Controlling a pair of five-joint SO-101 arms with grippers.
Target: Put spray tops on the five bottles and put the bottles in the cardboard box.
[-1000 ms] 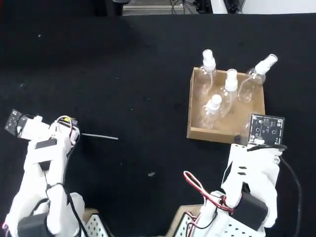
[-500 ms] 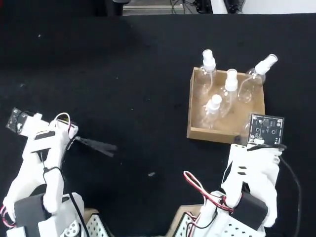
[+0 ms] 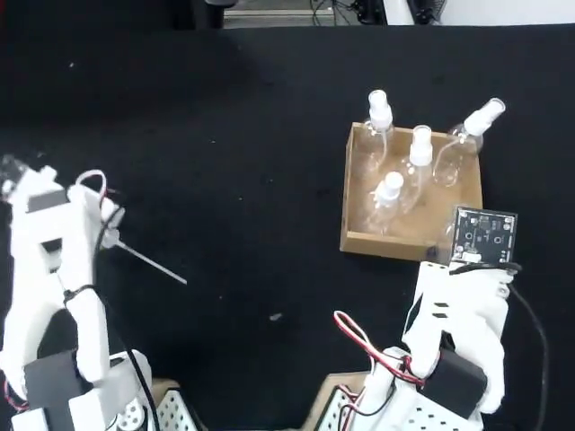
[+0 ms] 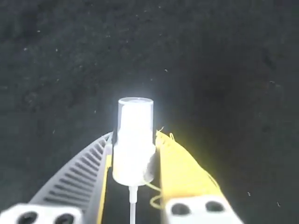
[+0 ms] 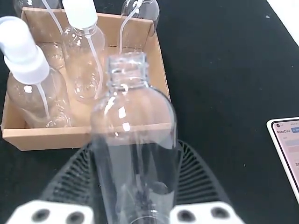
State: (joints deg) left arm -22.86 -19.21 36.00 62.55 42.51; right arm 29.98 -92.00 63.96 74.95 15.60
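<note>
High view: we counted four capped bottles (image 3: 389, 199) in the box (image 3: 386, 245). Right gripper (image 5: 135, 161) clamped the fifth, uncapped bottle (image 5: 133, 107) beside it; left gripper (image 4: 134, 140) pinched the last top (image 4: 135, 126), well apart. Capping and boxing were left.

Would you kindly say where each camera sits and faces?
High view: overhead, facing down at the black table; both white arms show.
Left wrist view: on the left arm, facing its jaws' white spray top.
Right wrist view: on the right arm, facing its jaws' clear uncapped bottle, cardboard box beyond.
High and right wrist views share the box.
</note>
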